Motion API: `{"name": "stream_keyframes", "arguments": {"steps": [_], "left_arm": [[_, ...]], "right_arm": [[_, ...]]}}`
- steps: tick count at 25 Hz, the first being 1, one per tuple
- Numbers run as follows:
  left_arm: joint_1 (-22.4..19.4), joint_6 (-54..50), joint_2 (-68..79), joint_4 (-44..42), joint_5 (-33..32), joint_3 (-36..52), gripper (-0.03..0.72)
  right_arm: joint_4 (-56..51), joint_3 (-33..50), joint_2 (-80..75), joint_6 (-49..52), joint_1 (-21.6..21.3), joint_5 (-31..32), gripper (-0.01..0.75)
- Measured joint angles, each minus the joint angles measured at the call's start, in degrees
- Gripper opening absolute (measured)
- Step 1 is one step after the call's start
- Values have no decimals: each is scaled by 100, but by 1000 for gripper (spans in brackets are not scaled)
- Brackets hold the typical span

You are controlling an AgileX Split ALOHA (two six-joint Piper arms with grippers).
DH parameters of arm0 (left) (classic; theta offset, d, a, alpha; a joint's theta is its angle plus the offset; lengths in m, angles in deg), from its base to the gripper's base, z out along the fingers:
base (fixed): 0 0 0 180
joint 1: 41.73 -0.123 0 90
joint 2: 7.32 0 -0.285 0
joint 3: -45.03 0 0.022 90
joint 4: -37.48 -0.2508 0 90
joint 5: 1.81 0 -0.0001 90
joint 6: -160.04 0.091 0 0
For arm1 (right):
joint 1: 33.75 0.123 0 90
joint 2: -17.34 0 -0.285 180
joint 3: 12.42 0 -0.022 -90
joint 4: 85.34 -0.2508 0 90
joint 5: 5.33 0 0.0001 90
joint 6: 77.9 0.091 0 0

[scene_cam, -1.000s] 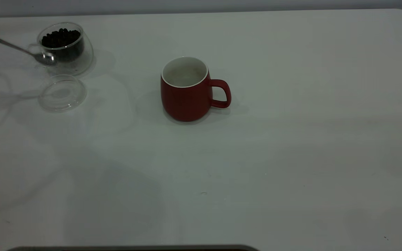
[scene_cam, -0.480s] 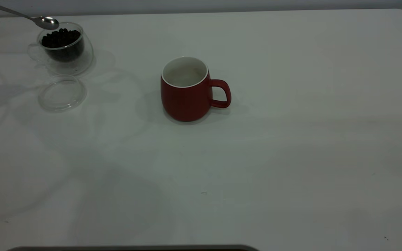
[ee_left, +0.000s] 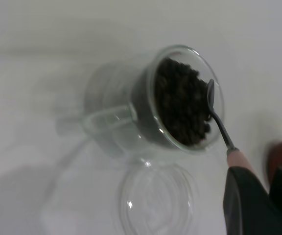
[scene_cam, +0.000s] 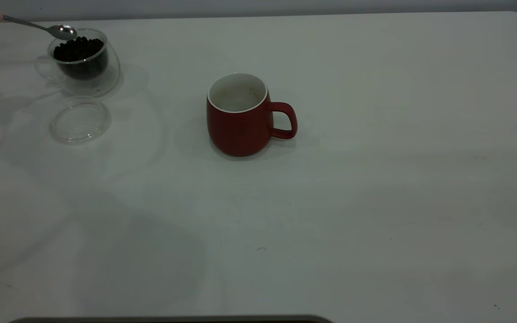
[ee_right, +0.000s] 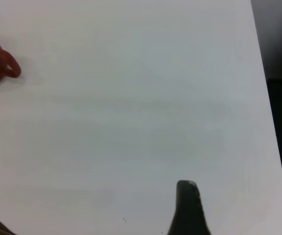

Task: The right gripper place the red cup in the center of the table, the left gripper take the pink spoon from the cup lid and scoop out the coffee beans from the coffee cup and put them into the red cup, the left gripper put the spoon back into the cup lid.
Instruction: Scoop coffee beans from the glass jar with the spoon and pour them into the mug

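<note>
Hovering right over the coffee beans (ee_left: pixel 180 105), the pink spoon (scene_cam: pixel 43 28) has its silver bowl poised at the rim of the coffee cup (scene_cam: pixel 83 63), far left at the table's back edge. The left gripper (ee_left: pixel 258 203) pinches the spoon's pale pink handle, fingers pressed together on it; only a dark sliver shows at the exterior view's top left corner. Beans heap nearly to the glass rim. The cup lid (scene_cam: pixel 80 120) lies flat just in front of the coffee cup, close but apart from it. The red cup (scene_cam: pixel 243 117) stands upright near the middle of the table (scene_cam: pixel 375 202), handle toward the right arm's side. The right gripper (ee_right: pixel 189 208) sits back over bare tabletop, well apart from the red cup; it's spread wide open.
</note>
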Motion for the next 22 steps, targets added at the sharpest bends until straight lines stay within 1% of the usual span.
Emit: {"name": "stream_keyframes", "arguments": {"steps": [5, 12, 18, 22], "left_arm": [[0, 257, 303, 448, 146, 0, 127], [0, 308, 658, 586, 181, 0, 127], [-11, 204, 795, 618, -89, 0, 127], [-159, 114, 795, 717, -415, 0, 127]], "right_arm": [[0, 0, 0, 0, 0, 0, 588], [0, 0, 0, 0, 0, 0, 588], [0, 0, 0, 0, 0, 0, 588], [0, 0, 0, 0, 0, 0, 588]]}}
